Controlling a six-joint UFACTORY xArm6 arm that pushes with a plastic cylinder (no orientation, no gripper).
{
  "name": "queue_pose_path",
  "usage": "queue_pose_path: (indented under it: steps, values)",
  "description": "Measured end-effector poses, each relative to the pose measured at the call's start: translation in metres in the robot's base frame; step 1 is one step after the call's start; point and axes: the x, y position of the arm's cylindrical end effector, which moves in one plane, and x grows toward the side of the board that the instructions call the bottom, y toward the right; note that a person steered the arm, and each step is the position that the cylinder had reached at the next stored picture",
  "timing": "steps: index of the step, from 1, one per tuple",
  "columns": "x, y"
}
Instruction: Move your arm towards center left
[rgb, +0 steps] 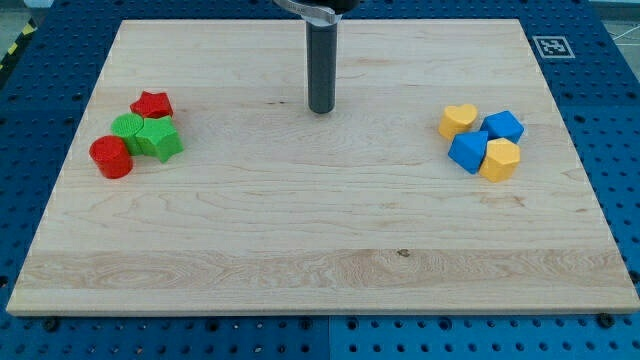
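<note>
My tip (320, 109) is the lower end of a dark rod standing on the wooden board (300, 230), in the upper middle of the view. It touches no block. At the view's left sits a cluster: a red star block (152, 104), a green round block (127, 127), a green star block (159, 139) and a red cylinder (111, 157). The tip is well to the right of this cluster. At the view's right sits another cluster: a yellow heart block (458, 120), a blue block (504, 126), a second blue block (467, 151) and a yellow block (500, 159).
The board lies on a blue perforated table (40, 90). A black-and-white marker tag (551, 46) sits just off the board's top right corner.
</note>
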Motion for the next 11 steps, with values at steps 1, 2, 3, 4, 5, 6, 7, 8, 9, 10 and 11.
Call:
queue_pose_path:
  steps: [1, 2, 3, 4, 5, 6, 7, 8, 9, 10, 11]
  values:
    - [0.0, 0.0]
    - [0.0, 0.0]
    - [0.0, 0.0]
    - [0.0, 0.0]
    - [0.0, -0.029]
    - [0.0, -0.1]
    - [-0.008, -0.141]
    - [-0.072, -0.194]
    - [-0.074, -0.251]
    - [-0.071, -0.3]
    - [-0.071, -0.301]
